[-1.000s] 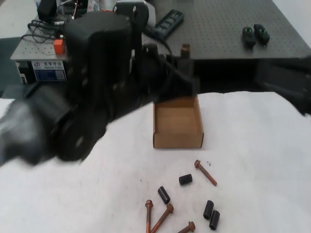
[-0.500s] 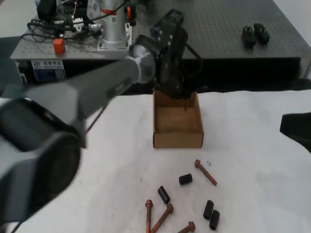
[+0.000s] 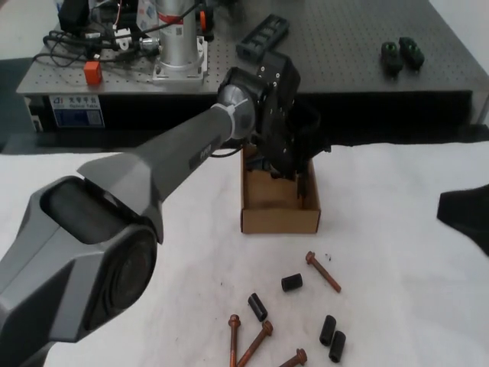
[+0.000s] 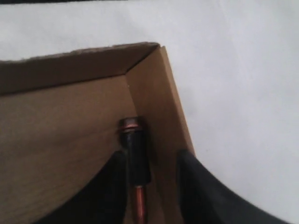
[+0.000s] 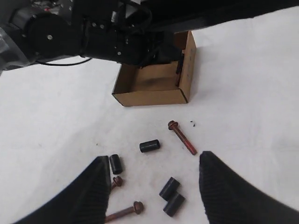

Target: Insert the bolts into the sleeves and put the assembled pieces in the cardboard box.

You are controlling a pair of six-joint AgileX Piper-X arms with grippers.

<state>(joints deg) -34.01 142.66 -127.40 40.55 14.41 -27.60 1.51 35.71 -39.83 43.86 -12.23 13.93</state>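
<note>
Well, one assembled piece [image 4: 135, 151] is already in the cardboard box [image 3: 280, 220], tucked into a corner against a side wall. Four bolts [image 3: 323, 273] and four sleeves [image 3: 291, 282] lie loose on the desk [image 3: 405, 252], not yet joined. The piece lies along that wall, head toward the far corner, shank toward the near side, beneath the left gripper [image 4: 150, 156], whose fingers seem parted, with a gap on one side. The right gripper [image 5: 154, 157] hovers over the loose parts, fingers wide apart.

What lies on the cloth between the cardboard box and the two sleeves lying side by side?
A lone bolt and a single sleeve, apart from each other, seen in the high view.
</note>
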